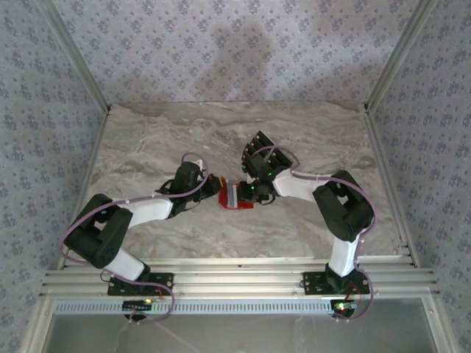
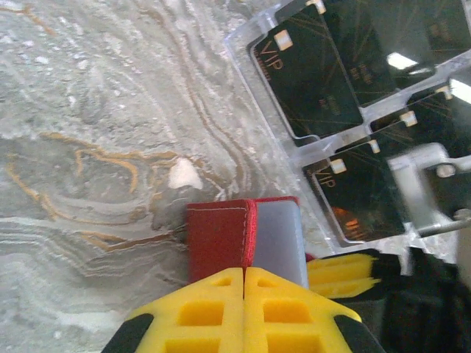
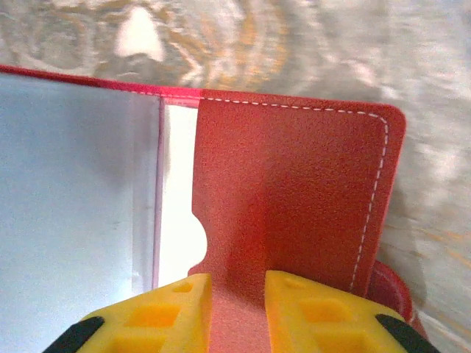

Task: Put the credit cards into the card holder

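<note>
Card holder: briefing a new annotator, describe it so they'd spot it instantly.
On the marble table, look at the middle. The card holder is the small red folding wallet with a pale inside, unlike the black cards beside it.

the card holder (image 1: pixel 235 196) lies opened on the table (image 1: pixel 147 140), near its centre and between the two grippers. the left gripper (image 1: pixel 215 193) stands at the holder's left side, its fingertips over the holder's near edge. the right gripper (image 1: pixel 249 194) stands at the holder's right side, over the pocket flap, which shows in the gap between the fingers; the inner leaf lies left of that flap. the credit cards (image 2: pixel 309 73) lie side by side in a card tray (image 2: pixel 316 151) on the table, just behind and to the right of the card holder.
</note>
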